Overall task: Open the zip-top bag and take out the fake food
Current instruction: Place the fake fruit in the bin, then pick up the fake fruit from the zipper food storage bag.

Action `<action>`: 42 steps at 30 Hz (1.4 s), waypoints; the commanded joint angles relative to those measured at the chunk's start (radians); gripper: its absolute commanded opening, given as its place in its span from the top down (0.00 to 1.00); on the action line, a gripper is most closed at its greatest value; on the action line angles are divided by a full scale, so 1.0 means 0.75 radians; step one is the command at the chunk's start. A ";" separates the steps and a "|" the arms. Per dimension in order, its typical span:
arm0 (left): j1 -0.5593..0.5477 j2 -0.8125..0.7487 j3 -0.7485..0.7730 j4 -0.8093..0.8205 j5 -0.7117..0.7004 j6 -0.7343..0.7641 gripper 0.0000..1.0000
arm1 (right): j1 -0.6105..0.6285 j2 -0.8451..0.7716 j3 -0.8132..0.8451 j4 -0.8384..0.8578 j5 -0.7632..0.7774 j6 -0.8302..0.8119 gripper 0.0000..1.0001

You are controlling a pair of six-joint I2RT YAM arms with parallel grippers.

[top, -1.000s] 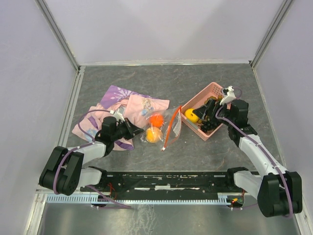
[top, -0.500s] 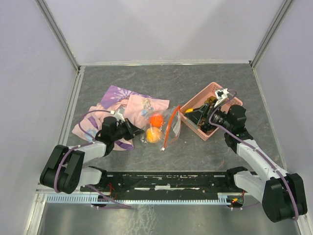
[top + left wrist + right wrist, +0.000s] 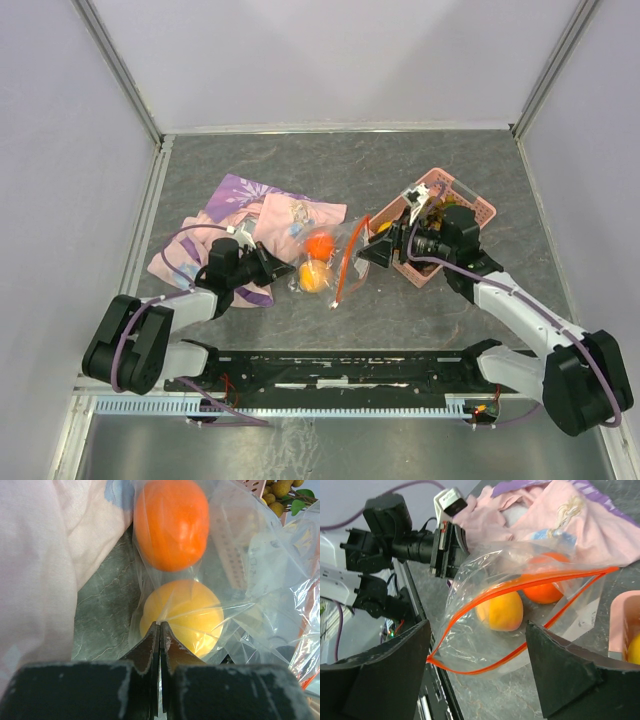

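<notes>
Crinkly clear zip-top bag (image 3: 480,650), orange-red mouth gaping; round glossy fake food (image 3: 182,612) inside. My left gripper (image 3: 160,627) pinches its film; right gripper (image 3: 477,625) spread, facing the mouth.

The top camera looks down from above and behind the arm bases on the whole table (image 3: 300,160). The left wrist camera looks ahead past the left gripper (image 3: 160,630), very near the zip-top bag (image 3: 260,580). The right wrist camera looks ahead past the right gripper (image 3: 477,650), less near, at the mouth of the bag. All three views share this bag.
</notes>
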 commanded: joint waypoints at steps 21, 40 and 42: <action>0.005 0.025 0.010 0.071 0.058 0.039 0.97 | 0.245 0.184 0.273 -0.490 0.403 -0.340 0.58; 0.004 0.085 0.013 0.088 0.089 0.045 0.97 | 0.404 0.440 0.306 -0.411 0.669 -0.338 0.58; 0.005 0.089 0.016 0.088 0.091 0.046 0.97 | 0.415 0.461 0.305 -0.392 0.666 -0.327 0.58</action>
